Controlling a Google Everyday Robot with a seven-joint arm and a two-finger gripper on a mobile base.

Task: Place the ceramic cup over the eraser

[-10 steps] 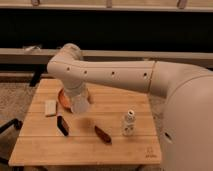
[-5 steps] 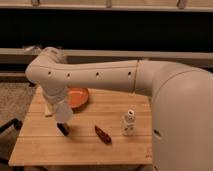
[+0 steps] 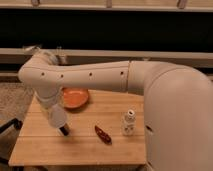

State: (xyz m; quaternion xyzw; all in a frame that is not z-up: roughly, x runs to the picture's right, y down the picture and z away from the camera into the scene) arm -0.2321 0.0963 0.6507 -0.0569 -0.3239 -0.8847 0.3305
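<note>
My arm reaches in from the right, bends at the upper left and comes down over the left part of the wooden table (image 3: 115,150). The gripper (image 3: 58,121) is at its lower end, well above the table. A pale white cylinder (image 3: 56,115) at that end looks like the ceramic cup, but I cannot separate it from the gripper. The black eraser (image 3: 64,131) lies on the table right under it, with only its near end showing.
An orange bowl (image 3: 75,97) sits at the back of the table, just right of the arm. A reddish-brown oblong piece (image 3: 103,135) lies in the middle. A white narrow-necked bottle figure (image 3: 129,123) stands to the right. The arm hides the table's left back part.
The arm has swung left. Its lower end has gone from beside the orange bowl to right over the eraser, which is now mostly covered. The pale beige block is now hidden.
</note>
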